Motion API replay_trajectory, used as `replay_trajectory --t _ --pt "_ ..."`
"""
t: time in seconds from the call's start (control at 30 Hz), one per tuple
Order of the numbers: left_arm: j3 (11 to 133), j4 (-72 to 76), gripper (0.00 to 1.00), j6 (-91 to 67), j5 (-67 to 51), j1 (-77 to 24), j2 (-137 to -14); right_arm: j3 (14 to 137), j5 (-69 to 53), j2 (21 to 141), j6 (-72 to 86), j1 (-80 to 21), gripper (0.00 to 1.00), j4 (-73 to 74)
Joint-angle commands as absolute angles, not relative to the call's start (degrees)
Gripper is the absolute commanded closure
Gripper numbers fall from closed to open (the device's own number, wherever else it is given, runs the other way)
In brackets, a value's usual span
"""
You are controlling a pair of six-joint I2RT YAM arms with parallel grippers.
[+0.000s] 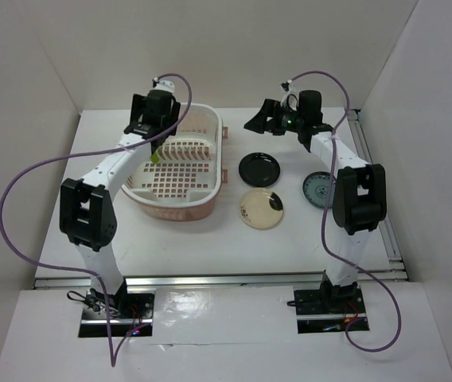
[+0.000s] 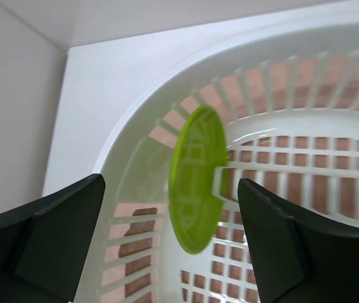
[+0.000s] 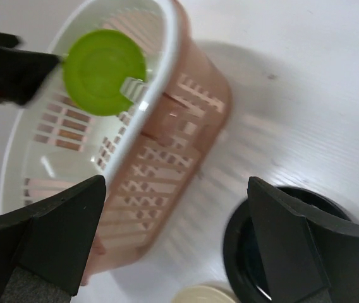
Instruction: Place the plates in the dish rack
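Top view: my left gripper (image 1: 156, 119) hangs over the rack (image 1: 210, 127); the right gripper (image 1: 270, 121) hovers near the black plate (image 1: 259, 167); cream plate (image 1: 261, 208) and teal plate (image 1: 316, 189) lie outside the rack.
Left wrist: fingers wide apart; green plate (image 2: 197, 180) stands on edge by a divider (image 2: 220, 183); I'd lift straight up, brushing nothing.
Right wrist: fingers apart too; I'd take the black plate by its rim next.

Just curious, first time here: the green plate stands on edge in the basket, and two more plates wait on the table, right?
Three wait on the table, not two: the black plate, the cream plate and the teal plate, as the top external view shows. The green plate does stand on edge in the basket.
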State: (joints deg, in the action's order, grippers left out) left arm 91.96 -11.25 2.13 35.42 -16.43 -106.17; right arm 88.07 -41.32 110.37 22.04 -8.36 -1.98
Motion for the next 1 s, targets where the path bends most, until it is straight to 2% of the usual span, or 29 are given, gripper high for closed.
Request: replay_trajectory --t 0.0,0.07,0.17,0.3,0.5,0.6,0.73,0.77,0.9,0.97 --pt "97.72 -15.19 0.00 -5.08 26.30 -16.96 -98.71 89.91 -37.97 112.24 16.96 -3.44 0.00 3.33" --pt "98.26 -18.45 0.00 -6.92 17.20 -16.96 -96.26 88.07 -36.49 112.24 15.47 0.50 0.00 3.86" --pt "98.78 -20.65 0.00 -10.18 9.60 -16.96 -94.31 84.38 -37.00 111.09 14.94 3.86 0.05 2.99" --pt "98.17 -21.36 0.00 -16.51 -2.60 -16.96 -91.77 81.74 -35.95 109.08 11.00 5.10 0.05 3.87" --pt "95.72 -20.66 0.00 -19.77 -8.17 -16.96 -89.74 82.88 -37.08 112.14 7.91 5.10 0.10 6.33" --pt "94.48 -20.13 0.00 -19.78 -8.79 -16.96 -89.21 84.37 -34.91 113.20 5.98 3.70 0.17 8.43" --pt "94.48 -20.13 0.00 -20.91 -9.93 -16.96 -88.07 82.80 -33.40 115.13 5.27 3.69 0.18 9.05" --pt "94.48 -20.13 0.00 -20.92 -9.93 -16.96 -88.07 82.27 -33.40 115.66 5.27 3.69 0.23 8.36" --pt "95.01 -20.74 0.00 -21.62 -9.93 -16.96 -87.01 80.52 -36.91 118.03 5.27 3.69 0.32 7.92" --pt "95.62 -21.27 0.00 -21.62 -9.40 -16.96 -87.01 79.90 -36.91 118.04 4.75 2.91 0.32 7.91"
